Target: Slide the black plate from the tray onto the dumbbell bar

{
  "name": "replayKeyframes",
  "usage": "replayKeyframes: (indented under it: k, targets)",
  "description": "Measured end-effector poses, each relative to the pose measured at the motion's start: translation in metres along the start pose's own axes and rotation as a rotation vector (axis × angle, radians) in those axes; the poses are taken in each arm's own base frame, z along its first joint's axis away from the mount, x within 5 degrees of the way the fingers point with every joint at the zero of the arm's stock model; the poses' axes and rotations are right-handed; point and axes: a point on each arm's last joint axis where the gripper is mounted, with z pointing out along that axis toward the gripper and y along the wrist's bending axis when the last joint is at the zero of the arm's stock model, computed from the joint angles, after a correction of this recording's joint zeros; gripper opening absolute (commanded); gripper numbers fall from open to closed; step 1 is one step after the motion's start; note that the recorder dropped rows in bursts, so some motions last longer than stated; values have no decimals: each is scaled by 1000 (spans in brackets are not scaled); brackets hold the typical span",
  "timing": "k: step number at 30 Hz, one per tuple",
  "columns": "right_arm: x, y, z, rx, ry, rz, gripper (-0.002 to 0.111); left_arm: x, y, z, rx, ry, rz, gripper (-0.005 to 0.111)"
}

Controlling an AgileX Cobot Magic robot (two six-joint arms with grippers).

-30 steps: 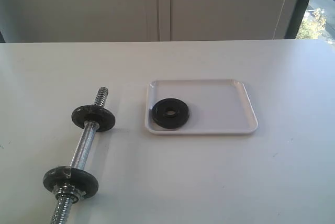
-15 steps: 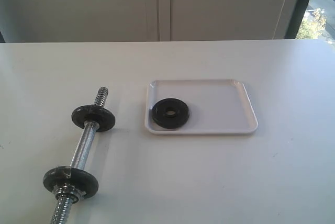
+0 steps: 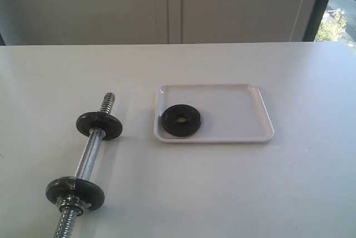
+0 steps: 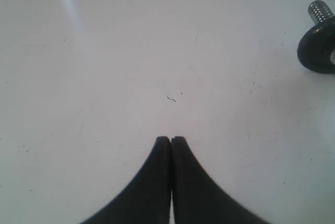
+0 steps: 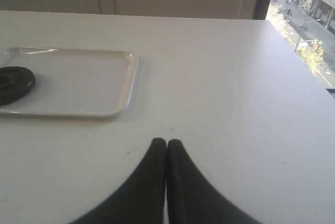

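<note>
The black plate point(image 3: 181, 120) lies flat in the left end of the white tray point(image 3: 239, 115), and also shows as black plate point(image 5: 13, 84) on tray point(image 5: 84, 80) in the right wrist view. The dumbbell bar point(image 3: 89, 157) lies on the table left of the tray, with two greyer discs point(image 3: 99, 124) point(image 3: 74, 193) on it and a bare threaded end point(image 3: 107, 103). My left gripper point(image 4: 171, 139) is shut and empty over bare table, with one grey disc point(image 4: 317, 51) off to the side. My right gripper point(image 5: 166, 142) is shut and empty, apart from the tray. Neither gripper shows in the exterior view.
The white table point(image 3: 222, 182) stretches around the tray and bar. A pale wall point(image 3: 167, 4) rises behind the far edge, and a window point(image 3: 336, 4) shows at the far right. The table's right edge point(image 5: 314, 77) lies near the right gripper.
</note>
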Motion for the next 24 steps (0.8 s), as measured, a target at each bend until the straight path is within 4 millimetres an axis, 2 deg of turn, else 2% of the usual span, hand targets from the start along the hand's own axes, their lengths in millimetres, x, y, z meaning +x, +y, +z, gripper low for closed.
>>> replayKeyframes:
  k: [12,24]
  targets:
    - [0,3,0,-50,1,-13,0,-7,1,0,-13,-77,83,0]
    - [0,3,0,-50,1,-13,0,-43,5,-11,-80,-486,85,0]
